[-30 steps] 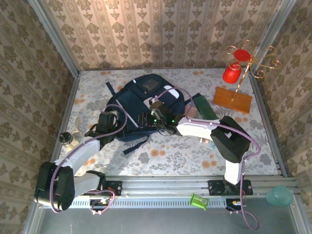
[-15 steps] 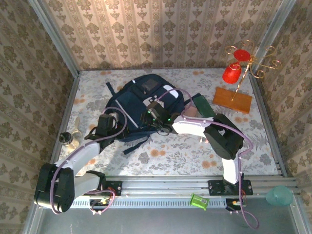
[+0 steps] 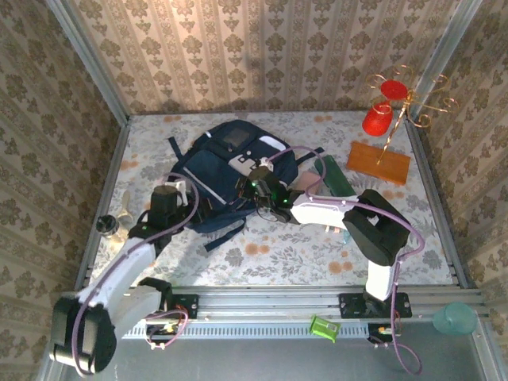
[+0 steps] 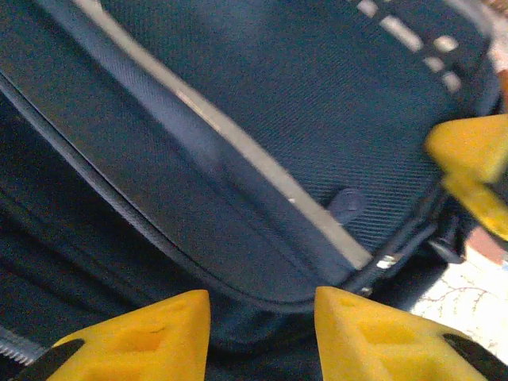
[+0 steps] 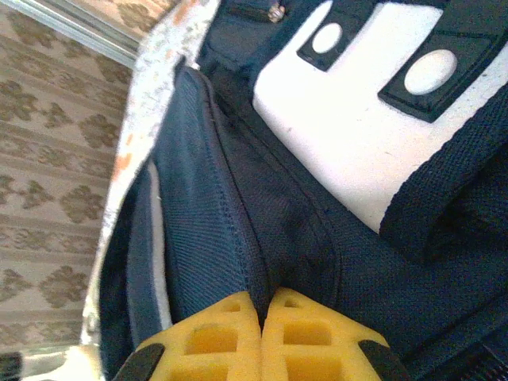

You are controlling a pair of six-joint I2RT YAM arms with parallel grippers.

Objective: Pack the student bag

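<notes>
At the right tool (image 5: 262,308), pinched student bag (image 5: 208,208) fabric is visible.

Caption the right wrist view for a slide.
Right end effector pinched shut on a navy fold of the bag, beside its white patch.

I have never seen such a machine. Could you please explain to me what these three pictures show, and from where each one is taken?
These are two robot arms bolted at the near edge of a flowered table. The wide picture looks down from above. The other two come from wrist cameras, each showing its own yellow claw. On the table lies a navy student bag, with a wooden board and a red cup at the far right. The left claw is open over the bag. The right claw is shut, seemingly pinching a fold of its fabric.
</notes>
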